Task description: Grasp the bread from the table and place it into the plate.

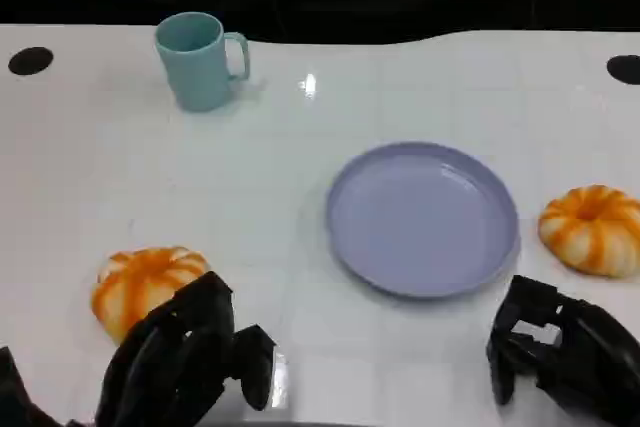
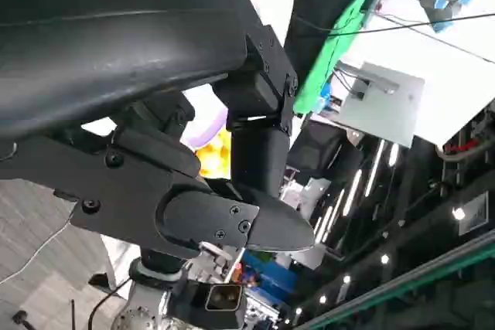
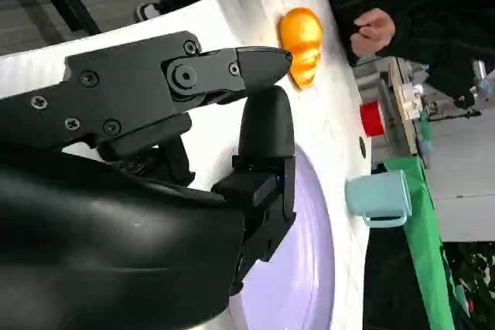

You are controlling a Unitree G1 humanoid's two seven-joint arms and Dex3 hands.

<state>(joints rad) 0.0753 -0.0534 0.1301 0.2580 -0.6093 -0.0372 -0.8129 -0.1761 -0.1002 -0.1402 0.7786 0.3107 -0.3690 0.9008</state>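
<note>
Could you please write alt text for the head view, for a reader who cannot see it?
An empty lilac plate sits on a white table, with an orange bread at the near left and another at the right. A teal mug stands behind; both black hands hold nothing.

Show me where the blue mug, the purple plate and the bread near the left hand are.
blue mug (image 1: pixel 196 60): head view, on its side wall.
purple plate (image 1: pixel 421 219): head view, on its bare inner surface.
bread near the left hand (image 1: pixel 142 282): head view, on its orange-striped top.
</note>
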